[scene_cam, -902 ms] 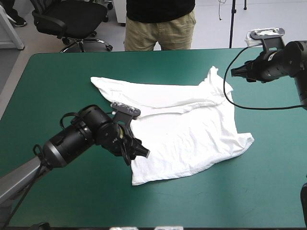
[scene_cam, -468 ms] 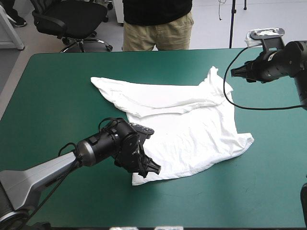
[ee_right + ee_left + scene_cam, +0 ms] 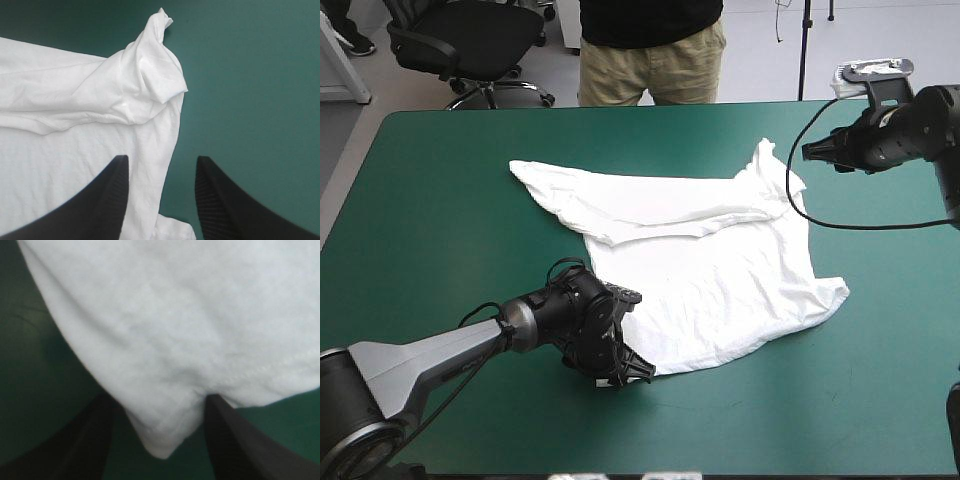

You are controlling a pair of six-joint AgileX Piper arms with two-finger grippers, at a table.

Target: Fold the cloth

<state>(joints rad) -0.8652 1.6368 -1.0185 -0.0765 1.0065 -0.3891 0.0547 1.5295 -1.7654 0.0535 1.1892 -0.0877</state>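
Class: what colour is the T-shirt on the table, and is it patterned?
The T-shirt is plain white, unpatterned; clearest in the high view.

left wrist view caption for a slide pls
Open left gripper straddling a hemmed corner of the white T-shirt on the teal-green cover.

So the left arm (image 3: 430, 350), a grey tube link going into a chunky black wrist, comes in low from the robot's left side and reaches fwd and across, stretched nearly flat. Its left gripper (image 3: 632, 375), two broad black fin-shaped fingers (image 3: 225, 440), is tipped down at surface level. In the left wrist view they stand well apart, i.e. wide open. The right arm (image 3: 930, 120), black and bulky, is held up high on the far right side, w/ the right gripper (image 3: 817, 152) aimed toward the left. Its fingers are also spread, w/ a clear gap btw them.
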